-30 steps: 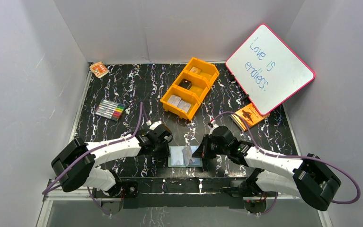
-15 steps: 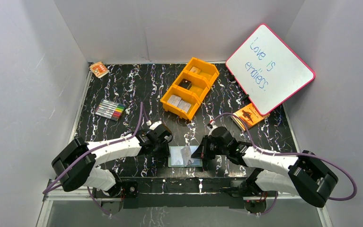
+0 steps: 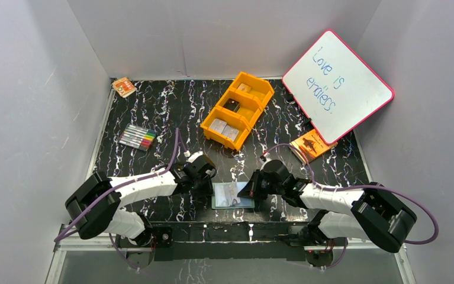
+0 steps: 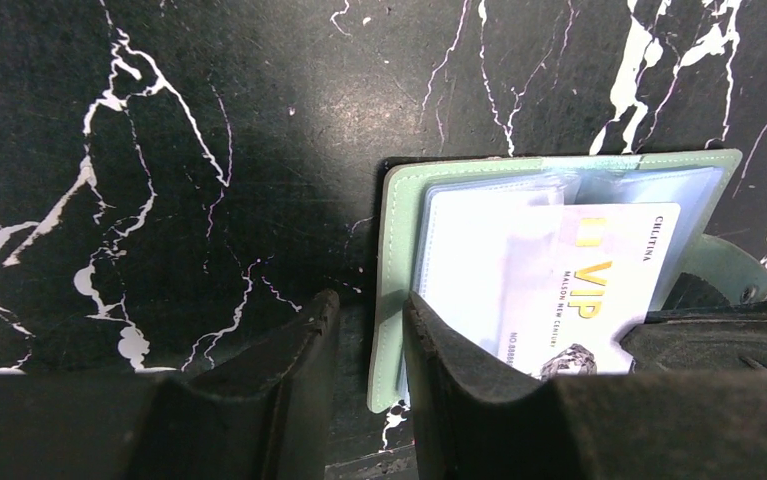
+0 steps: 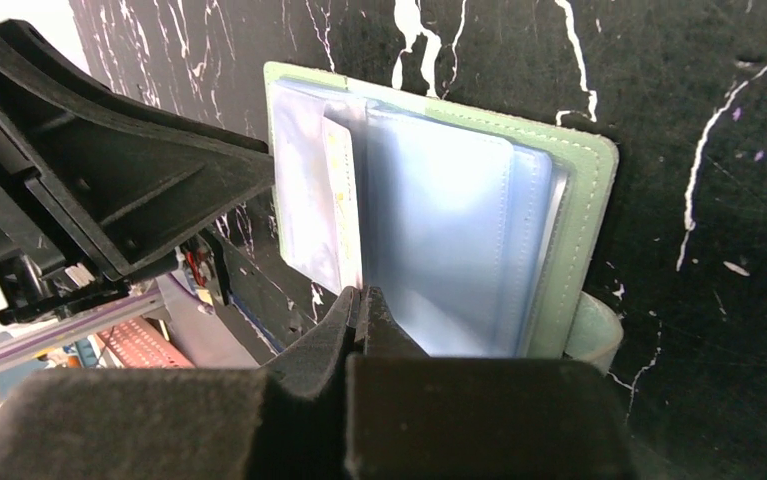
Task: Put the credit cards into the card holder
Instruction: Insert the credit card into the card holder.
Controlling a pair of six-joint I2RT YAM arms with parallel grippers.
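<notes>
The grey-green card holder (image 3: 245, 202) lies open and flat near the table's front edge, its pale blue clear pockets up (image 5: 459, 230). My right gripper (image 5: 361, 295) is shut on the near edge of a silver-white credit card (image 4: 599, 290) printed "VIP", which sits partly inside a pocket. In the top view this gripper (image 3: 243, 190) is at the holder's right side. My left gripper (image 4: 369, 305) stands open over the holder's left edge (image 4: 396, 250), one finger on the table, the other on the pocket page. More credit cards (image 3: 221, 127) lie in the orange tray.
The orange three-compartment tray (image 3: 254, 83) stands behind the arms at centre. Coloured markers (image 3: 137, 137) lie at left, an orange packet (image 3: 124, 86) in the back left corner. A pink-framed whiteboard (image 3: 337, 86) leans at back right over an orange booklet (image 3: 311, 145).
My right gripper has moved left with the card, which now lies flatter and further over the holder. The left arm has hardly moved.
</notes>
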